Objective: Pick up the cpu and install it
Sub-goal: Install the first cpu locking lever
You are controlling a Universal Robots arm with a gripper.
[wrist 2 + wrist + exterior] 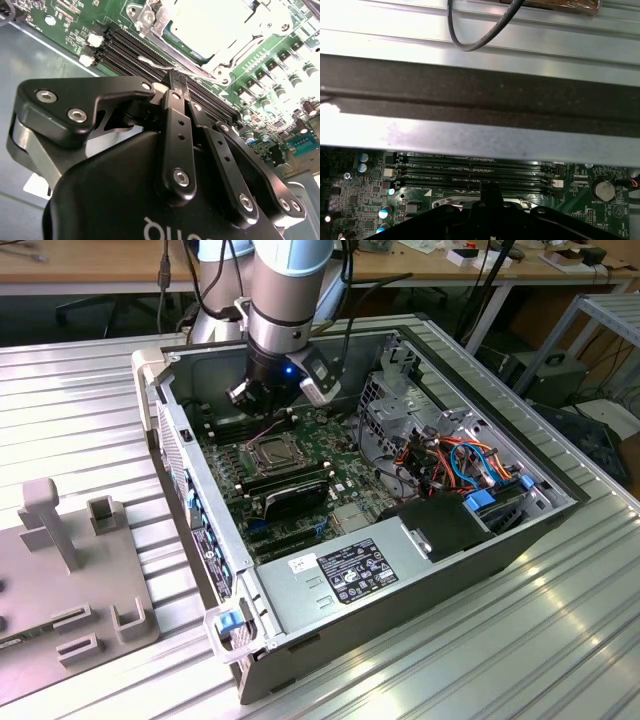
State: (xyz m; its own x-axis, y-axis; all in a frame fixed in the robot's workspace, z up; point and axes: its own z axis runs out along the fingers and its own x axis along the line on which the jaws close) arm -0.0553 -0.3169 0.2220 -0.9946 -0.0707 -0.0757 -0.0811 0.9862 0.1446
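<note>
Black two-fingered pincer (176, 80) pressed together, holding nothing, above black memory slots (150, 55); small square silver-grey cpu (270, 451) already seated in socket, latch seemingly unclosed.

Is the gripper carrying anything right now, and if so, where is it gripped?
Nothing is held. The gripper has its fingers shut together with nothing between them, above the memory slots; the cpu sits in its socket.

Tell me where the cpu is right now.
In the exterior view the cpu sits in its socket mid-motherboard, beside the memory sticks, just below the gripper.
</note>
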